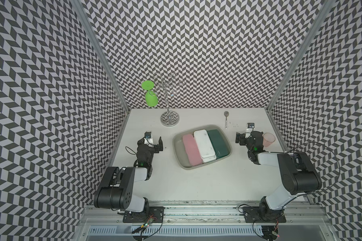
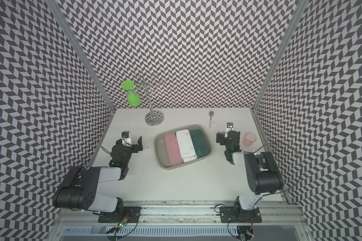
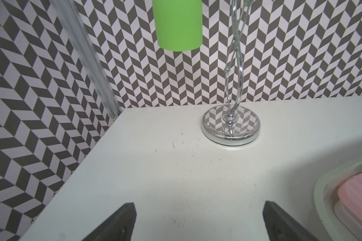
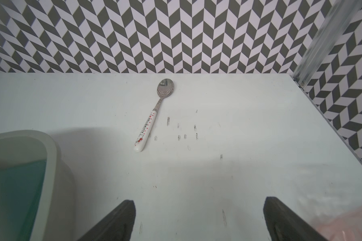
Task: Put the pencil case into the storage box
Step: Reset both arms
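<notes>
The large grey plastic storage box [image 1: 178, 151] sits mid-tabletop [image 1: 196, 183] with three long pencil cases lying side by side inside it: a pink one [image 1: 191, 150], a white one [image 1: 204, 144] and a dark green one [image 1: 217, 144]. The left fingers [image 3: 121, 221] and right fingers [image 4: 117, 221] are spread wide and hold nothing, one pair on either side of the box. Near the far edge a chrome wire rack [image 1: 170, 120] carries an upturned green plastic goblet [image 1: 151, 98], and a white-handled metal spoon [image 1: 226, 120] lies flat. A translucent pink cup [image 1: 269, 139] stands by the right edge, just beside the right fingers.
</notes>
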